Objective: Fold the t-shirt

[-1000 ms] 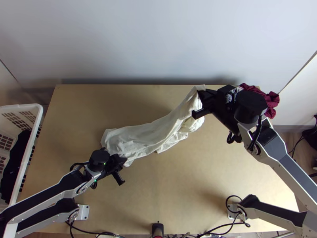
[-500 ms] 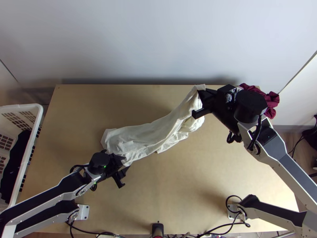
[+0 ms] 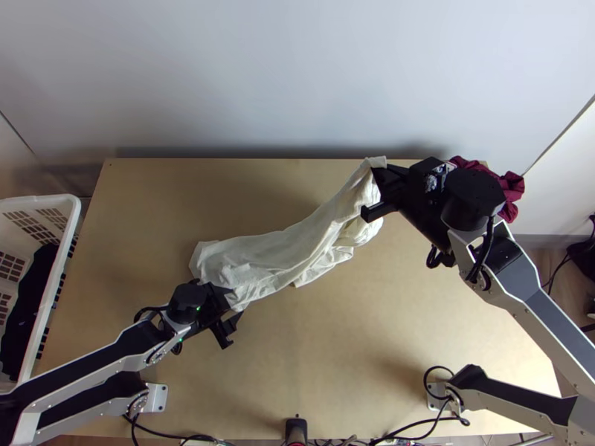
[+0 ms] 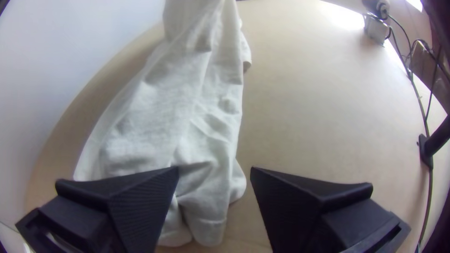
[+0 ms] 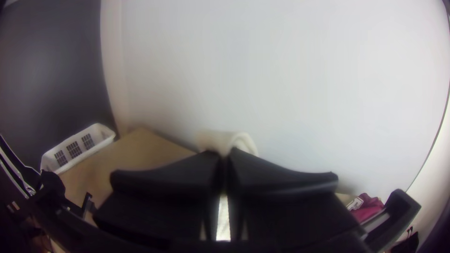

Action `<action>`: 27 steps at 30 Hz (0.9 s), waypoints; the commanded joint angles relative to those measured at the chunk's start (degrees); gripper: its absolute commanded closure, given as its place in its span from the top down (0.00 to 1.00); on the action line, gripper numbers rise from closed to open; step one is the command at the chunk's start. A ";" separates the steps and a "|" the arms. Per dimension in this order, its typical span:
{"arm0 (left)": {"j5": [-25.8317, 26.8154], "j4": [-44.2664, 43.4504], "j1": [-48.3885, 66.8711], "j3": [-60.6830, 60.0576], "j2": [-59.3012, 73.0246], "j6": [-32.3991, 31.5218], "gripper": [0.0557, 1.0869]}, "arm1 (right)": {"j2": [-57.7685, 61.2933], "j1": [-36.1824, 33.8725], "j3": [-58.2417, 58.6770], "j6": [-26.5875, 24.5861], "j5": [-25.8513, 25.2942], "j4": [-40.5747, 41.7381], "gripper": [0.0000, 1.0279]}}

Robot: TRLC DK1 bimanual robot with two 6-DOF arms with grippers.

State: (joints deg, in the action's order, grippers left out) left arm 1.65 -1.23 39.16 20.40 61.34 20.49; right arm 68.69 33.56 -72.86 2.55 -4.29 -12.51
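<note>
Leftmost, a white basket [image 3: 73, 215] holds dark cloth [image 3: 30, 297]. The left end effector [image 4: 214, 174] is spread wide with nothing gripped, one finger over the t-shirt [image 3: 275, 256], the other beyond its edge. The step looks like straightening before any fold; next, the left should catch that edge. The t-shirt trails creased across the desk [image 3: 320, 372] to the closed right end effector [image 5: 225, 157], which pinches its far end. Rightmost sits bunched maroon cloth [image 3: 509, 186].

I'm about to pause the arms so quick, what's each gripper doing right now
Left gripper: open, fingers apart at one end of the off-white t-shirt.
Right gripper: closed, holding the shirt's other end.
</note>
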 commanded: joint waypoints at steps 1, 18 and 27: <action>-0.07 -2.28 -2.95 0.25 1.76 0.95 0.36 | 0.13 0.01 0.26 -0.09 -0.01 0.03 0.03; 0.02 7.04 -8.39 16.51 -11.86 -2.91 0.04 | 1.10 -2.10 0.88 -0.17 -0.01 2.41 0.03; 0.72 15.21 -9.45 18.09 -15.46 -0.89 0.31 | 1.63 -3.50 -0.26 -0.52 0.08 2.41 0.03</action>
State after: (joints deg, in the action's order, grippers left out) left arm 2.15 9.39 28.95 39.24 49.71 18.04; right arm 69.89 30.83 -72.66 2.26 -4.29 -10.17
